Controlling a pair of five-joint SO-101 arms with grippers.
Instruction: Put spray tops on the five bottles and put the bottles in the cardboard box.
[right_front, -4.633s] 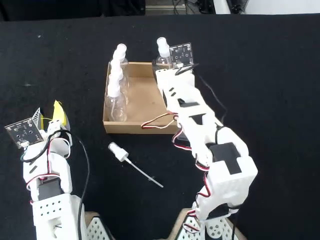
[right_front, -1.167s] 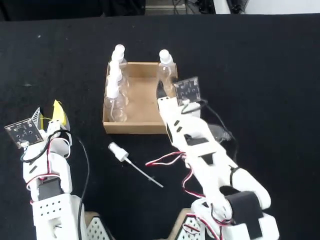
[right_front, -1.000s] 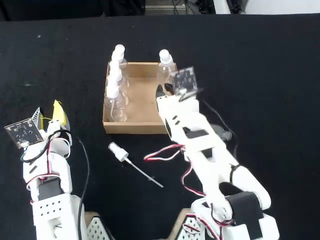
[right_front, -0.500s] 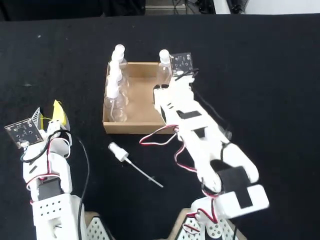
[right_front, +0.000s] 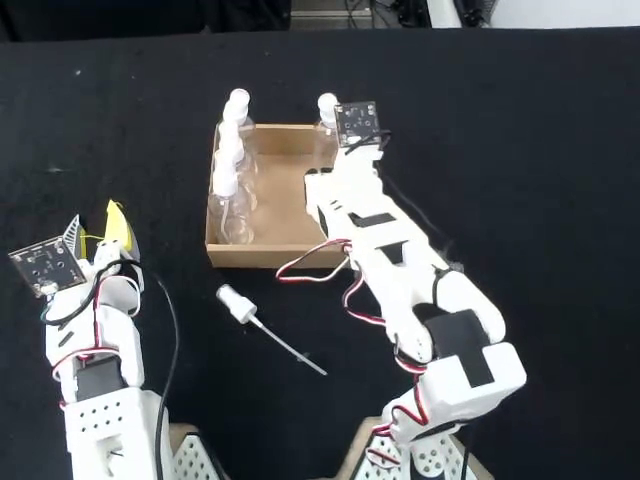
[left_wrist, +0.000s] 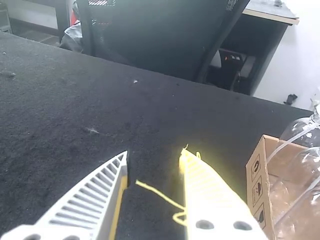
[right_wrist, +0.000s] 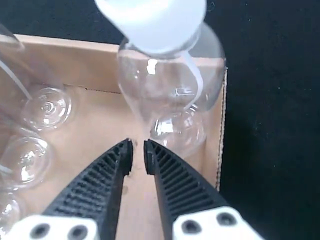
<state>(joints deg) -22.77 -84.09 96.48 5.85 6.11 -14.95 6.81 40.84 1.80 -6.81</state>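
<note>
Since a second ago the right arm (right_front: 385, 240) has shifted a little and come down slightly, and still lies stretched over the right side of the cardboard box (right_front: 270, 255); nothing else has shifted.

Well to the left of the box and nearer the robot, the left hand (right_front: 97, 222) hangs over the black surface (right_front: 520, 150), its white and yellow fingers partly open and empty (left_wrist: 154, 155). Three capped bottles (right_front: 228, 185) stand in a row inside the box along its left wall. A loose spray top (right_front: 237, 303) with its long tube lies on the surface just in front of the box. A fourth capped bottle (right_front: 326, 108) stands upright in the box's far right corner (right_wrist: 170, 90). The right hand (right_wrist: 138, 149) hovers inside the box just beside that bottle, fingers nearly closed with only a slit between them, holding nothing.
</note>
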